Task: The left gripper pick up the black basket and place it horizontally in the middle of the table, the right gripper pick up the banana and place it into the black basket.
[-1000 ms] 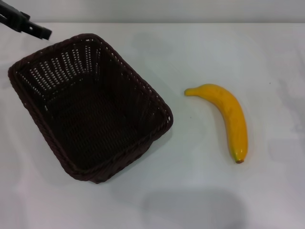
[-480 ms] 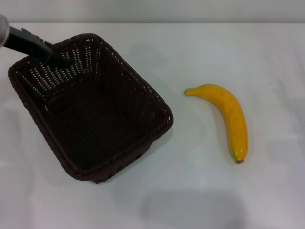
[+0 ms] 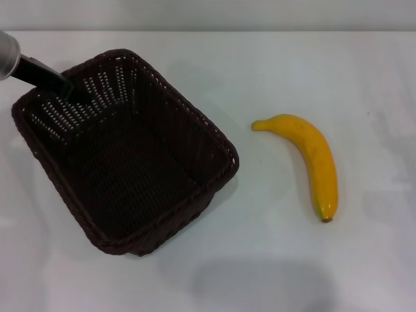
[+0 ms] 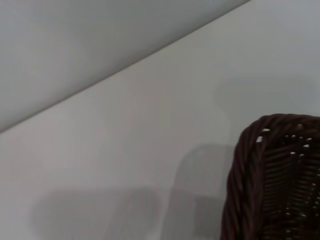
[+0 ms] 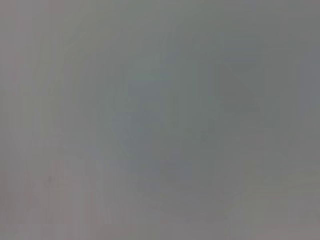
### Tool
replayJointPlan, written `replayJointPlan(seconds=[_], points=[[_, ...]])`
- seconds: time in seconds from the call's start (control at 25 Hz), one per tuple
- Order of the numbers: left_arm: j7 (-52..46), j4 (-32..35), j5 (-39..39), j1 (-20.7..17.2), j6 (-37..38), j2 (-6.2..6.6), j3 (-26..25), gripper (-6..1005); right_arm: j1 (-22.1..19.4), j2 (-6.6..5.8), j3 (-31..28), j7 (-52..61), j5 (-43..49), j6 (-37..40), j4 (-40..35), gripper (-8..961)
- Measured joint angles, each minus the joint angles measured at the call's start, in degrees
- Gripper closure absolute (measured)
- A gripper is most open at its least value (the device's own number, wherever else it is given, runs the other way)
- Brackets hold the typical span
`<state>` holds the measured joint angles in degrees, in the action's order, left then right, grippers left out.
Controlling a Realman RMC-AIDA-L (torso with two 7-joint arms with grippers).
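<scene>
On the far left of the head view, the left tool (image 3: 65,88), a slim black arm end below a silver-grey cuff, reaches in from the left edge and slants down to the far left rim of the large rectangular dark brown-black woven wicker basket (image 3: 127,153); its tip meets the rim over the slotted far wall, but whether its fingers are spread or clenched on the weave cannot be told from here. The basket sits skewed on the left half of the plain white glossy worktop (image 3: 273,260), its long sides running diagonally from far left toward near right, open side up. To its right, well apart, the single curved bright yellow banana (image 3: 311,158) lies flat on the worktop, its stem end toward the basket and its small brown tip toward the near edge. The left wrist view gives what the head view lacks: a close look at one rounded basket corner (image 4: 272,180) with bare worktop (image 4: 125,150) beyond it, though none of the tool itself. The right wrist view shows only a blank grey field, and the right tool appears in no view.
</scene>
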<state>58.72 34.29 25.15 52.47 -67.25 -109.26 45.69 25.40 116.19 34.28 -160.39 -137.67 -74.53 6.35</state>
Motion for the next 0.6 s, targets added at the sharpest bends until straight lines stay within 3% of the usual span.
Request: replayJointPlan(seconds=[0.2,0.48,0.6], points=[[-5.7,0.5,-0.4,0.1,-2.2,0.97,0.0,664,0.1,0.0,0.0,0.1,1.3,0.0,0.1,83],[-8.6,3.5,0.7,-0.1,-8.9,1.83,-2.9,704,0.2,-0.01,0.0,0.2,1.4,0.0,0.1,83],[-8.3,4.0,3.6,-0.3,-13.0,2.99,-5.9,721,0.1,0.0,0.0,0.2,1.4,0.0,0.1,83]])
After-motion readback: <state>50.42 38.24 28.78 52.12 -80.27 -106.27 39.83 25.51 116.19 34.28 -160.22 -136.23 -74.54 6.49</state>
